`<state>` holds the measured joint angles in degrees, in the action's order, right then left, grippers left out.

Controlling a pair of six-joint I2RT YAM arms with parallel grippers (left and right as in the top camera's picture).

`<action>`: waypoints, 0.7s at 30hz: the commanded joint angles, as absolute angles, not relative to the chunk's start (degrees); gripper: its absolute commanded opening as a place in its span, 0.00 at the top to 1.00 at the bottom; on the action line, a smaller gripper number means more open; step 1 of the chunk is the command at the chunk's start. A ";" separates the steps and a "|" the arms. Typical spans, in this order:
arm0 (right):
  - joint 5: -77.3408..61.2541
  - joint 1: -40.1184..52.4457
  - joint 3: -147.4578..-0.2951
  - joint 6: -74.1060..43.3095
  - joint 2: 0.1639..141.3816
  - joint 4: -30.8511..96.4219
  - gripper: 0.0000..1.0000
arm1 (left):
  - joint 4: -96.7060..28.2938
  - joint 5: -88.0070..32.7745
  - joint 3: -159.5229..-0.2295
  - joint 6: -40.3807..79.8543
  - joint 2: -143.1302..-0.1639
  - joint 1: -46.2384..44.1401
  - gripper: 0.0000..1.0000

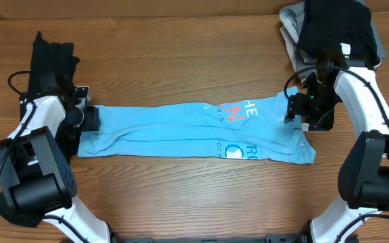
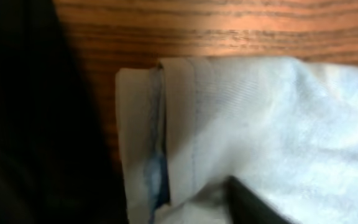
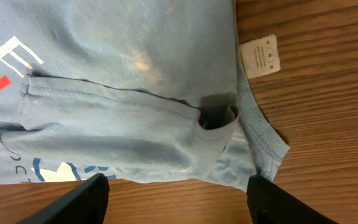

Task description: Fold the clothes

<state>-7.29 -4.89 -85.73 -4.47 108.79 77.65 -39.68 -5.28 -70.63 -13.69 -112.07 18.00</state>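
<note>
The light blue T-shirt [image 1: 181, 128] lies folded lengthwise into a long strip across the table, its printed text near the right end. My left gripper [image 1: 90, 120] is at the strip's left end. In the left wrist view its fingers [image 2: 179, 208] look spread, right down on the shirt's hem [image 2: 185, 124]. My right gripper [image 1: 293, 109] is over the strip's right end. In the right wrist view it is open and empty [image 3: 176, 199], its fingers spread over the shirt's edge [image 3: 135, 118] near the collar [image 3: 263, 130]. A black garment [image 1: 53, 50] lies at the far left.
A heap of black and grey clothes [image 1: 333, 27] sits at the far right corner, right behind my right arm. A white label [image 3: 260, 56] sticks out of the shirt's collar onto the bare wood. The table is wood-grained [image 1: 194, 196].
</note>
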 commanded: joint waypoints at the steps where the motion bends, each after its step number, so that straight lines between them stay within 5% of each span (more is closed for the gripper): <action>1: -7.77 -5.13 -86.98 -4.51 106.72 77.89 0.27 | -43.53 -9.23 -68.01 -12.29 -116.88 17.12 0.69; 6: -7.79 -5.13 -86.98 -4.75 106.72 77.60 0.28 | -46.17 -6.79 -67.22 -10.57 -116.88 17.30 0.74; 7: -7.84 -5.13 -86.98 -4.75 106.72 77.38 0.28 | -46.41 -6.63 -67.20 -10.41 -116.88 17.34 0.96; 21: -10.57 -5.13 -86.98 -4.69 106.72 76.53 0.28 | -54.37 -8.36 -76.51 -8.73 -116.01 17.54 0.96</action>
